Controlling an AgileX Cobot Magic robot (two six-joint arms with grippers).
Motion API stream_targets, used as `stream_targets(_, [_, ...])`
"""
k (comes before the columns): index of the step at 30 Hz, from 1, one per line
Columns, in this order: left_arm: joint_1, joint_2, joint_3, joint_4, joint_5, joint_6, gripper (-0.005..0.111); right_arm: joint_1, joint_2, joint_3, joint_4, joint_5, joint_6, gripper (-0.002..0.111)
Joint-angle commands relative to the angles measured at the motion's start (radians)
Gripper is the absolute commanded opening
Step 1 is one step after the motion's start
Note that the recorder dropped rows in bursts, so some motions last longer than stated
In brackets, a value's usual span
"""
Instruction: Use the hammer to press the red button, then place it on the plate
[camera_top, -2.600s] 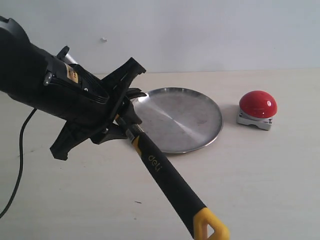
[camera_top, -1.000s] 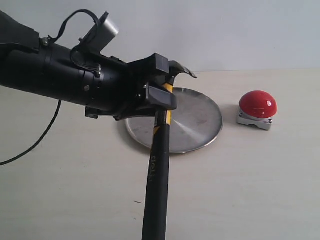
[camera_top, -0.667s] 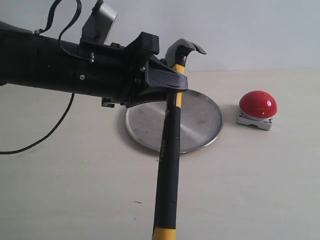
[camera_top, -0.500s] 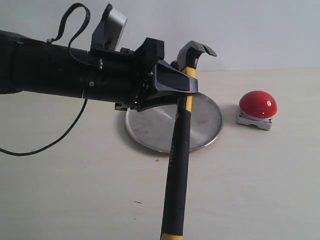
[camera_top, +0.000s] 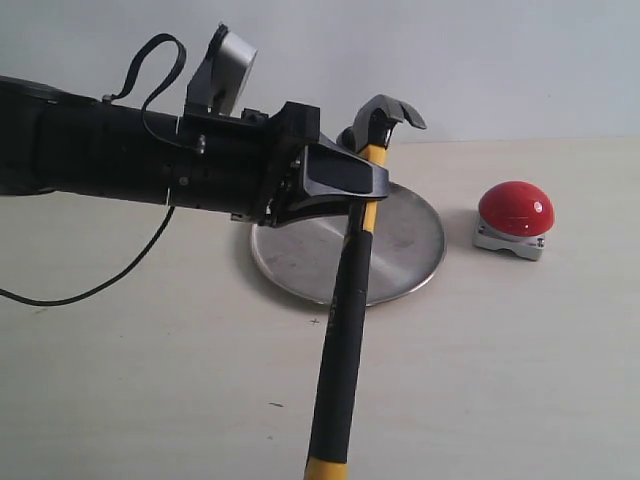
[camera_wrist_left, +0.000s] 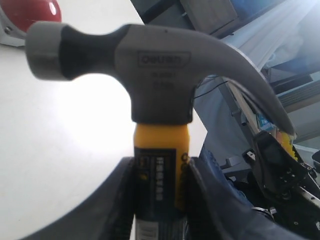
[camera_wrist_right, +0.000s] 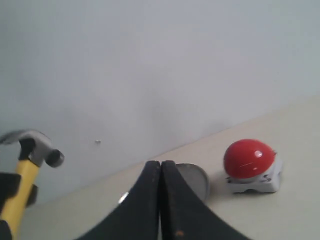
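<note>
Nearest the exterior camera is the yellow end of the hammer (camera_top: 345, 320), cut off by the frame edge. Its black handle slants up and away, held in the air over the surface (camera_top: 150, 400). The left arm (camera_top: 120, 160) reaches in roughly level from the left. The left tool (camera_top: 352, 185) is clenched on the hammer's yellow neck just under the head, and the left wrist view shows its fingers (camera_wrist_left: 117, 200) pressed against either side of that neck. The dark metal head stands uppermost, with its claw curved. A black cable (camera_top: 100, 285) trails from the arm and loops down over the surface.

Behind the held hammer the plate (camera_top: 410, 240) lies flat, shiny and round, partly hidden by tool and handle. To its right and apart from it, the red button (camera_top: 515, 208) sits on its grey base, with nothing touching it. The right tool (camera_wrist_right: 161, 200) has its fingers pressed together with nothing between them, and it faces plate and button. A plain pale wall (camera_top: 500, 60) stands behind everything.
</note>
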Motion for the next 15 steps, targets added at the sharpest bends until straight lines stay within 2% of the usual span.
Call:
stream_targets(1, [0.008, -0.012, -0.009, -0.061, 0.045, 0.010, 0.000, -0.005, -0.006, 0.005, 0.061, -0.042, 0.093, 0.000])
stream_targets(11, [0.008, -0.012, -0.009, -0.061, 0.030, 0.010, 0.000, -0.005, -0.006, -0.003, 0.056, -0.063, 0.016, 0.000])
stream_targets(15, [0.008, -0.012, -0.009, -0.061, 0.030, 0.010, 0.000, -0.005, 0.071, -0.139, 0.056, 0.052, -0.141, 0.000])
